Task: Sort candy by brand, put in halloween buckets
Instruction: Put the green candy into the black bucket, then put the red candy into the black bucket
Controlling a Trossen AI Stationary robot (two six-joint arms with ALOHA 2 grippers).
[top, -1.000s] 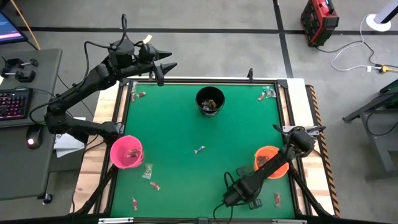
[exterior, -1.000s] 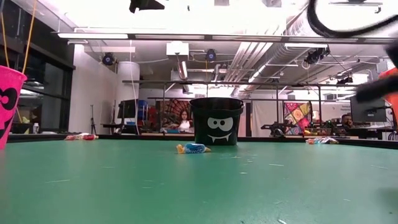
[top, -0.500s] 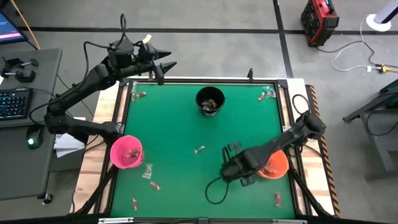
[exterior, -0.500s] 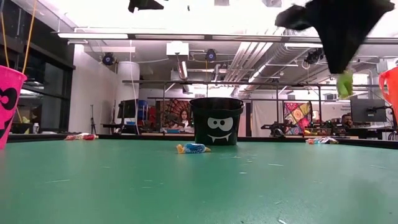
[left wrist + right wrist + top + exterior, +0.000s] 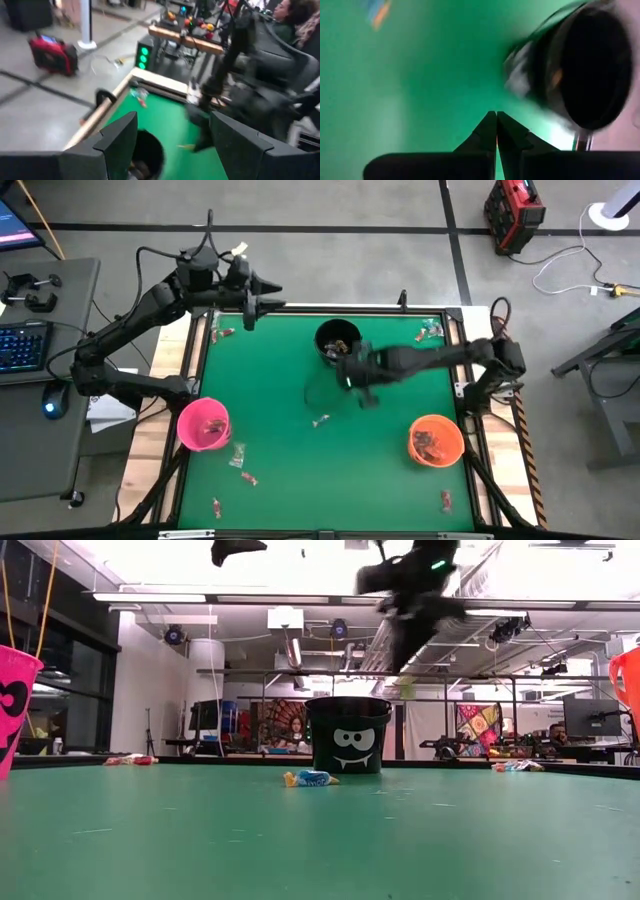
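- At the upper middle of the high view, the right gripper (image 5: pixel 352 373) was seen just beside the small round black plastic pail (image 5: pixel 337 341), its dark arm stretched across the green table (image 5: pixel 270 390) from the right edge.
- Its fingers were pressed together in the right wrist view, and no sweet could be made out between them.
- The reach to the black pail's rim was judged to serve a drop or a check there; which of the two could not be told.
- The left gripper (image 5: pixel 262 295) was held off the table's upper-left corner with its fingers set wide apart and nothing between them, presumably parked so as to leave the surface free.
- In the black pail a few wrapped sweets were visible against the dark floor; their colours could not be settled.
- The small round orange plastic pail (image 5: pixel 436 439), at the lower right, held several dark and reddish sweets.
- The small round pink plastic pail (image 5: pixel 204 424), at the left edge, held what looked like reddish sweets.
- Loose candy lay on the felt: a blue-wrapped sweet (image 5: pixel 321 420) near the centre, some near the upper-left and upper-right corners, others at the lower left and lower right.
- The sorting was judged unfinished.
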